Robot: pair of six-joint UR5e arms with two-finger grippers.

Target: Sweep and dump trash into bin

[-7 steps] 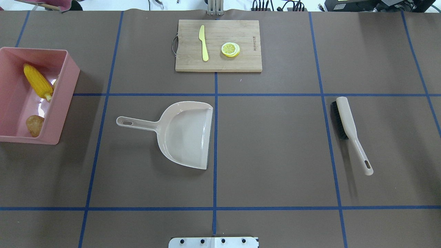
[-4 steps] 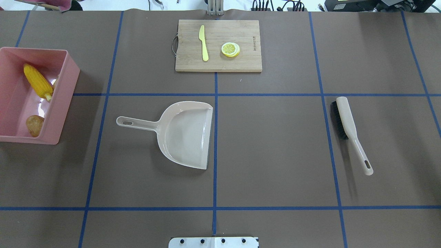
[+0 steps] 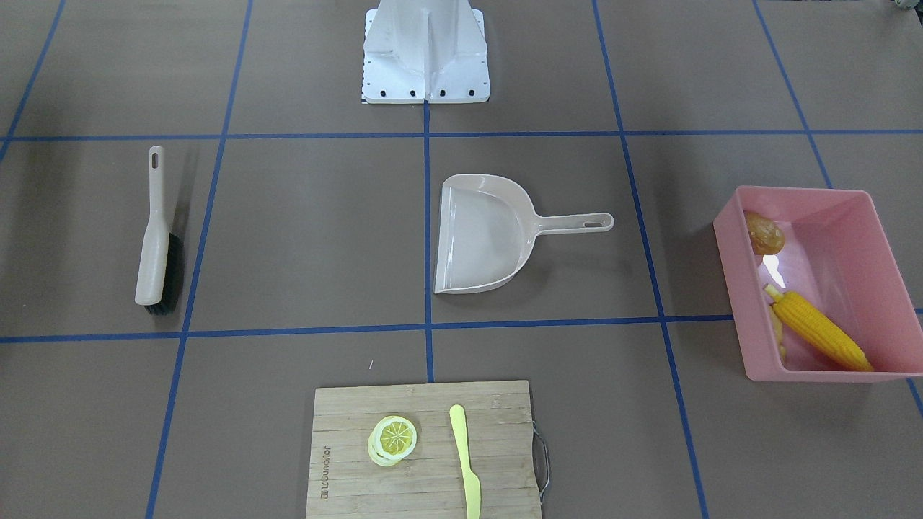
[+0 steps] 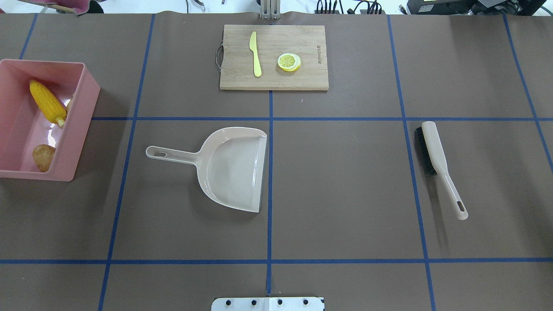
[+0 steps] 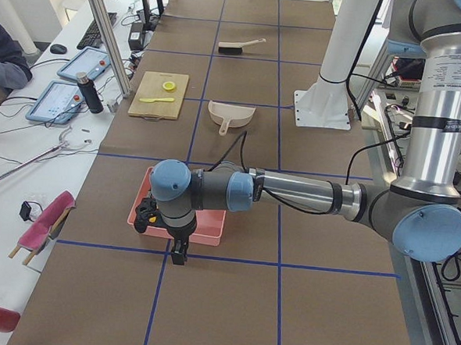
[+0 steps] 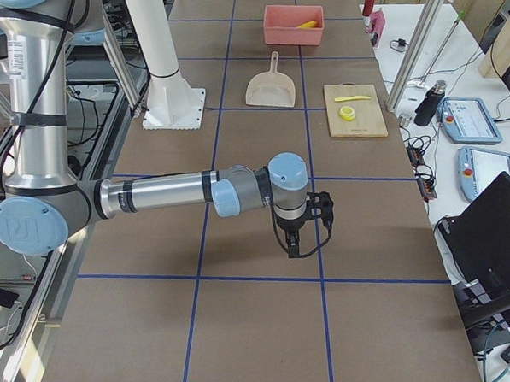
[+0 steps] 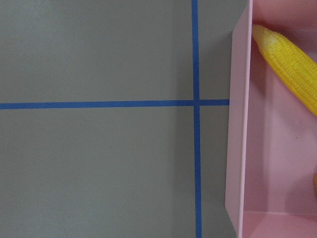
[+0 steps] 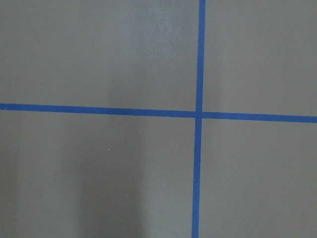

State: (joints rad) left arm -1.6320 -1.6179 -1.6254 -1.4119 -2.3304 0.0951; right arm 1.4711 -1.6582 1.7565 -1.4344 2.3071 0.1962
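Nothing has moved since earlier: corn cob [image 4: 47, 102], potato chunk [image 4: 43, 157] and ginger root [image 3: 778, 333] lie in the pink bin [image 4: 80, 125] at the bench's left edge. For left claw [image 5: 180, 251] and right claw [image 6: 292, 247], apart or together cannot be told. Left claw, if lowered carelessly, could knock the bin's rim.

The only lettering is a small dark brand word along one short edge of the wooden cutting board [image 3: 505, 440]; its letters are too small to read.
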